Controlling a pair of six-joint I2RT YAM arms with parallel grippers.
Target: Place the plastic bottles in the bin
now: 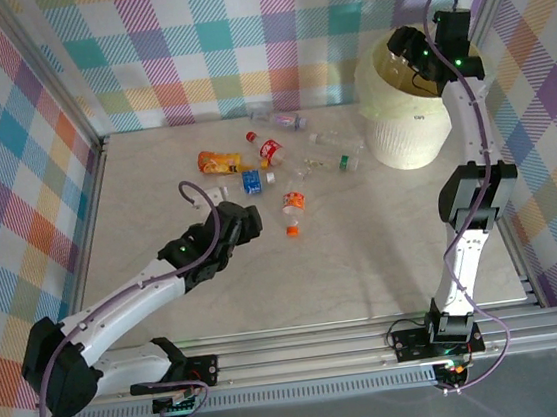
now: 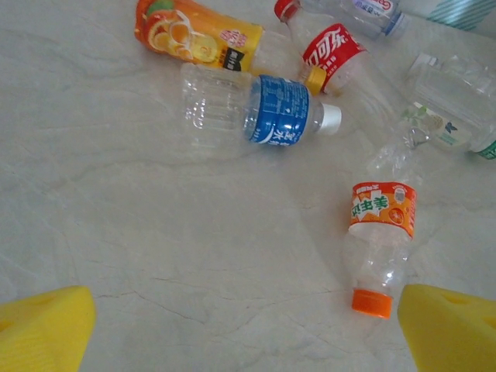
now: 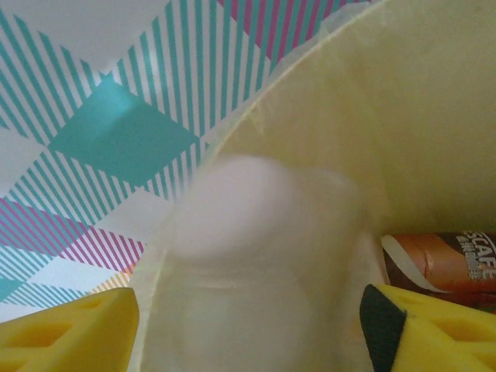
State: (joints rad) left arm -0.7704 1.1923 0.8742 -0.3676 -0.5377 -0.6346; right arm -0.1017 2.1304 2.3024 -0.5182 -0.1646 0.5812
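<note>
The left jaws stand fully open well above the table point(image 2: 155, 256). Their yellow left pads point(image 2: 46, 325) are far apart with bare table between them, and they hold nothing. Ahead of the pad on the right of the wrist view lies a clear orange-label bottle point(image 2: 380, 232). Its orange cap points back toward the jaws, well below that pad and not touching it. Farther ahead, about midway between the pads, a blue-label bottle point(image 2: 263, 108) lies crosswise, its white cap to the right. Beyond it an orange juice bottle point(image 2: 194, 35) and a red-label bottle point(image 2: 329, 54) lie side by side. Clear bottles point(image 2: 449, 116) lie off to the right, ahead of the jaws. From above, this scatter lies on the table between the left jaws and the bin point(image 1: 406, 139), which stands at the far right.

The right jaws hang over the bin's mouth, tilted down into it. The right pads point(image 3: 70, 325) are well apart. Between and just ahead of them is a pale bottle point(image 3: 248, 232), too blurred to tell whether either pad touches it. Beyond the jaws, deep in the bin, a brown-label bottle point(image 3: 442, 267) lies against the yellowish wall.
</note>
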